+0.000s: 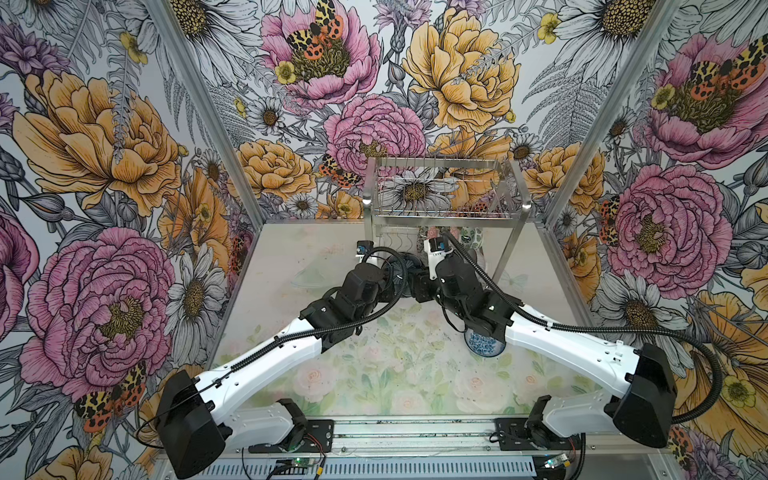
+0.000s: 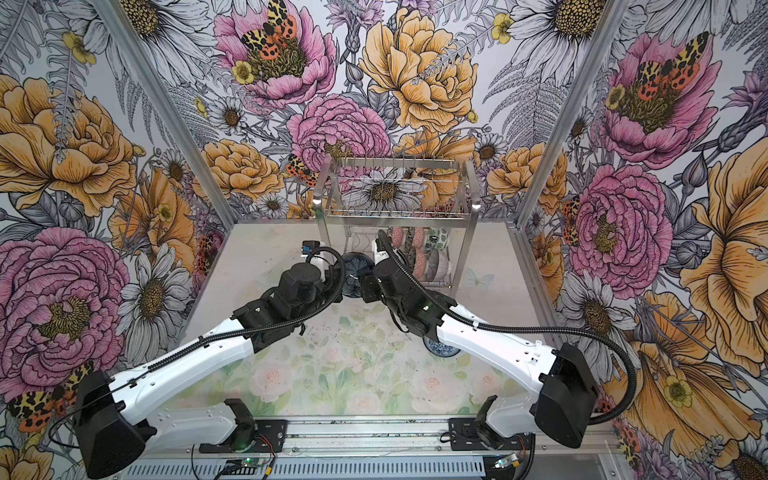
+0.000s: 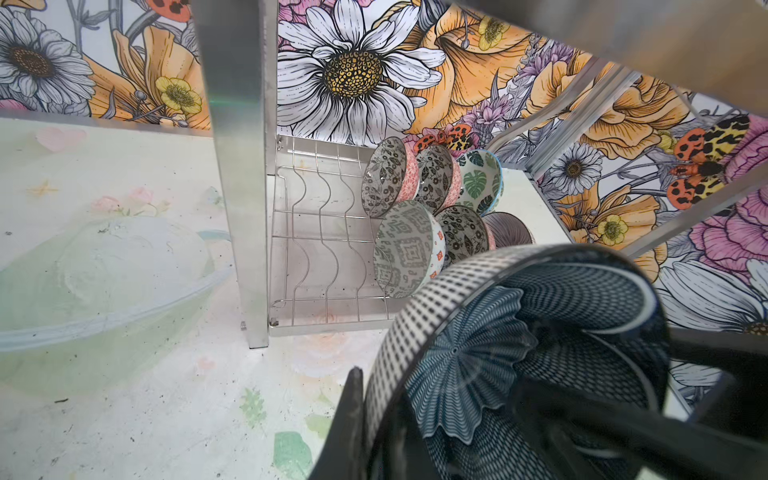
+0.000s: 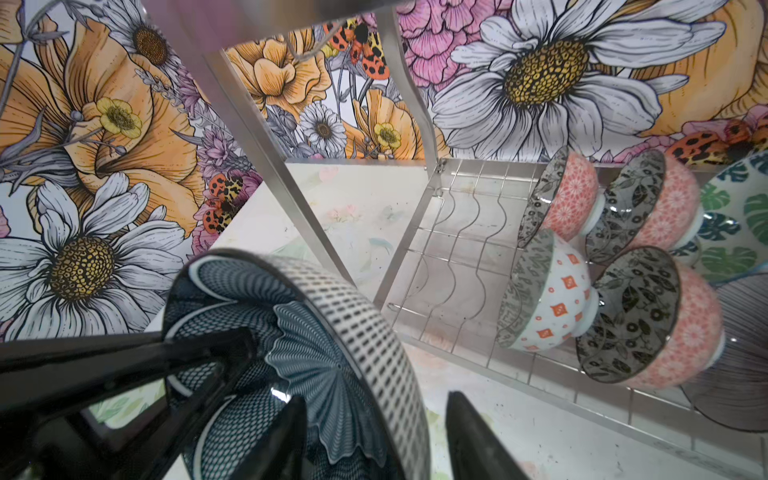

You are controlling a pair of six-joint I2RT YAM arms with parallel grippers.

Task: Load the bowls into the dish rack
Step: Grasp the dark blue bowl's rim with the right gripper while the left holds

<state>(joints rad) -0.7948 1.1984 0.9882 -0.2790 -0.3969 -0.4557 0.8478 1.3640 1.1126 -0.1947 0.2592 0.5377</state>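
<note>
While we hold the dark blue bowl tipped on its side just in front of the dish rack, we see a wavy net pattern inside it and black dots outside. Our left claw is clamped on its rim. Our right claw straddles the rim, jaws apart. 6 bowls stand on the lower shelf.

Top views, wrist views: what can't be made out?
- Blue bowl: top views, mostly under the right forearm.
- Striped bowl: left wrist view, partly behind the dark bowl; right wrist view, cut by the frame edge.
- Rack upper tier: wrist views, blurred, cut off by the frame edge.
</note>
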